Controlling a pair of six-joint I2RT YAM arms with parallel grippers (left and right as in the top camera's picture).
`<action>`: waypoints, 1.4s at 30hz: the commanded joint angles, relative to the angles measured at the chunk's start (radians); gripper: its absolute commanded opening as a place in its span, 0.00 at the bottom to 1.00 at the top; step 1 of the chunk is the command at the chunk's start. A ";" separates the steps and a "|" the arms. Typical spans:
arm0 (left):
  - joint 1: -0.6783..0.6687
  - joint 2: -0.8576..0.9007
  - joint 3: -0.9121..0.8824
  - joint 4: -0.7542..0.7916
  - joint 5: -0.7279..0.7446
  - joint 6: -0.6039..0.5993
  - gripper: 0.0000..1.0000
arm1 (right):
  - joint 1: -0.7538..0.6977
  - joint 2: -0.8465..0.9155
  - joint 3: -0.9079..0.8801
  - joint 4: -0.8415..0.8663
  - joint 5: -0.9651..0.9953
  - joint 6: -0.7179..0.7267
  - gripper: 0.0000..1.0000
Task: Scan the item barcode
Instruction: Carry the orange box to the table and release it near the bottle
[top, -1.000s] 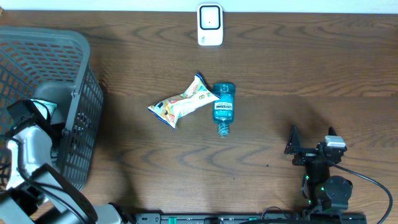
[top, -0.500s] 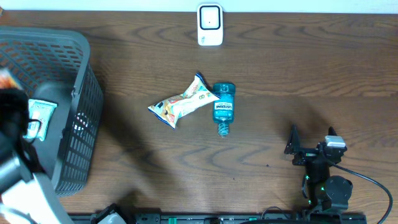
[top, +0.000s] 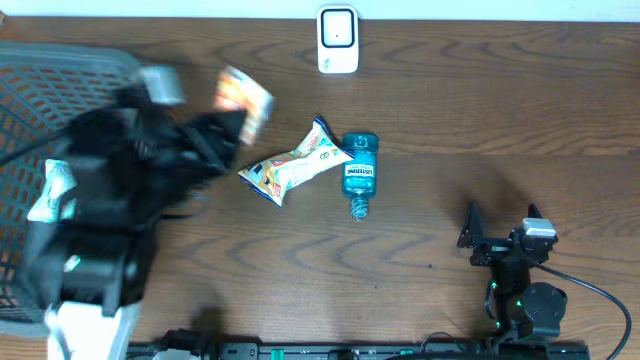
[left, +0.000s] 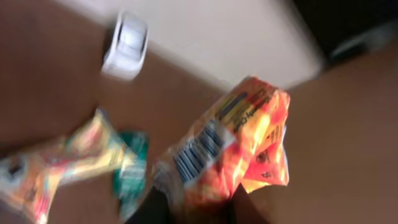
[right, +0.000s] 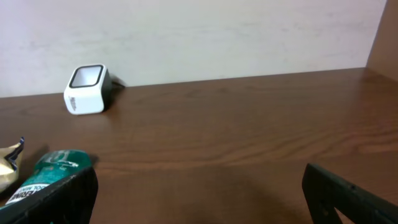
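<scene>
Overhead view: my left arm is a dark blur stretched from the basket (top: 60, 70) out over the desk (top: 450, 120). My left claw (top: 228, 122) is closed on an orange packet (top: 246, 97), which it holds up in the air. The packet sits between the basket and the white scanner (top: 338, 40) at the far edge of the desk, apart from both. Near the middle of the desk a yellow-and-white snack bag (top: 295, 163) lies flat, and a blue bottle (top: 360, 172) lies just beside it on its right, cap end toward me. My right claw (top: 500, 228) is low at the near right edge, jaws spread wide with nothing between them, well apart from the bag and bottle.

Left wrist view: the picture is smeared, but the orange packet (left: 233, 146) fills the centre, pinched at its lower end between my dark fingers (left: 155, 210). A barcode (left: 198, 149) shows on the side of the packet that faces the camera. Beyond it I see the scanner (left: 126, 45), the snack bag (left: 56, 165) and a bit of the bottle (left: 130, 174), all on the desk.

Right wrist view: my two fingers (right: 50, 199) stand far apart at the lower corners, holding nothing. The scanner (right: 87, 81) stands upright by the wall on the left. The bottle (right: 53, 167) lies low at the left with the tip of the snack bag (right: 9, 165) beside it.
</scene>
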 joint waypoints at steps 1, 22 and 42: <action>-0.160 0.090 -0.003 -0.140 -0.220 0.136 0.07 | 0.002 -0.002 -0.002 -0.003 -0.001 0.005 0.99; -0.416 0.776 -0.009 -0.224 -0.355 0.055 0.07 | 0.002 -0.002 -0.002 -0.003 -0.001 0.005 0.99; -0.374 0.498 0.020 -0.276 -0.454 0.041 0.98 | 0.002 -0.002 -0.002 -0.003 -0.001 0.005 0.99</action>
